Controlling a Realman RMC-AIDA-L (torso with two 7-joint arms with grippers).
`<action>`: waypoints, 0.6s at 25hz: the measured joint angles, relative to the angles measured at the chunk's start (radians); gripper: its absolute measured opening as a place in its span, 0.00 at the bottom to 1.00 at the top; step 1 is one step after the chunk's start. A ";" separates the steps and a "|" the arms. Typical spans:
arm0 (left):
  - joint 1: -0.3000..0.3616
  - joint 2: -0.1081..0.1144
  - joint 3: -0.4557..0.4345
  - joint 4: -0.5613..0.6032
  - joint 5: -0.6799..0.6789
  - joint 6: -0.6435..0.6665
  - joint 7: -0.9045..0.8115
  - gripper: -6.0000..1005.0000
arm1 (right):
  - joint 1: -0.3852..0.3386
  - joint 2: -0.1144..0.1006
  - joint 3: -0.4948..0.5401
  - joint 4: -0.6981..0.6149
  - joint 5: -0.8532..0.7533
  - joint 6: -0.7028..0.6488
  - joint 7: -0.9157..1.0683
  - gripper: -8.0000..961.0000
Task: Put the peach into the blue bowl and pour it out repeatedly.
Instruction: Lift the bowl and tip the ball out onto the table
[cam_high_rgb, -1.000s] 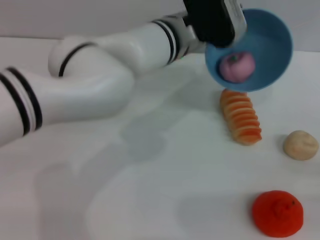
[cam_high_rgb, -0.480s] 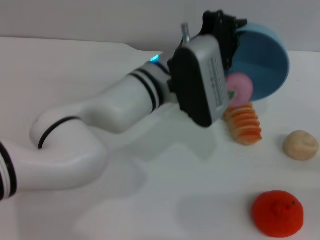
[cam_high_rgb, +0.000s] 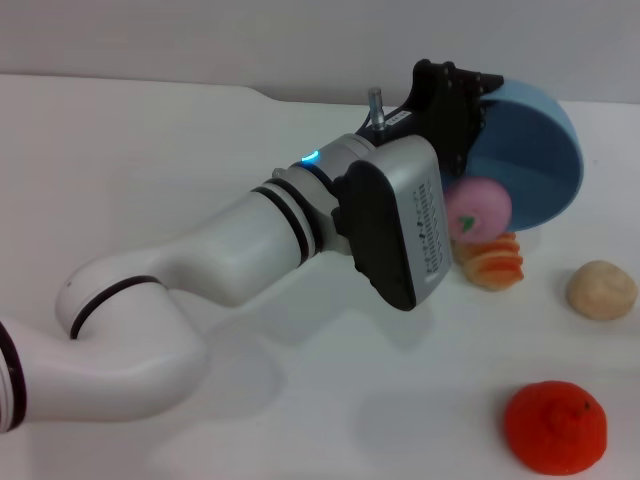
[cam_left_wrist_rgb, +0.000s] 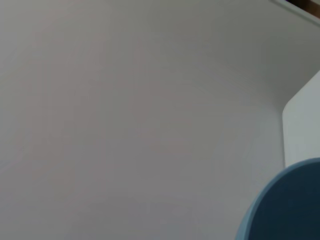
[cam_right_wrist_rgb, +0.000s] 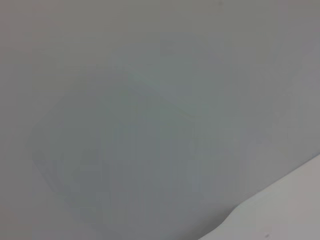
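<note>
— Where's the peach (cam_high_rgb: 477, 208) right now?

— At the mouth of the blue bowl (cam_high_rgb: 530, 160), which is tipped steeply on its side near the far right of the table (cam_high_rgb: 150, 180). The peach sits at the lowest part of the rim, just above the orange ridged toy (cam_high_rgb: 492, 262) — whether it has cleared the rim I cannot tell.

— And what holds the bowl?

— The left gripper (cam_high_rgb: 455, 100), clamped on the rim at the bowl's upper left side. The peach lies below and slightly right of it. The right arm isn't in the head view; its wrist camera shows only blank surface.

— Room for the peach to land?

— Tight, I'd judge. The ridged toy is directly beneath, so the peach may bounce off it. The beige lump (cam_high_rgb: 601, 289) lies toward the right edge and the orange-red fruit (cam_high_rgb: 555, 427) near the front right corner. Open table spreads left, though the left arm itself spans it.
</note>
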 joint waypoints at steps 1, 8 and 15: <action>0.002 -0.001 0.003 -0.003 0.000 -0.014 0.005 0.00 | 0.000 0.000 0.000 0.000 0.000 0.003 0.000 0.47; 0.030 -0.003 0.053 -0.018 0.001 -0.162 0.058 0.00 | -0.003 0.001 0.000 0.000 -0.003 0.011 0.000 0.47; 0.034 -0.005 0.064 -0.020 -0.011 -0.161 0.062 0.00 | -0.001 0.001 -0.001 0.002 -0.027 0.010 0.000 0.47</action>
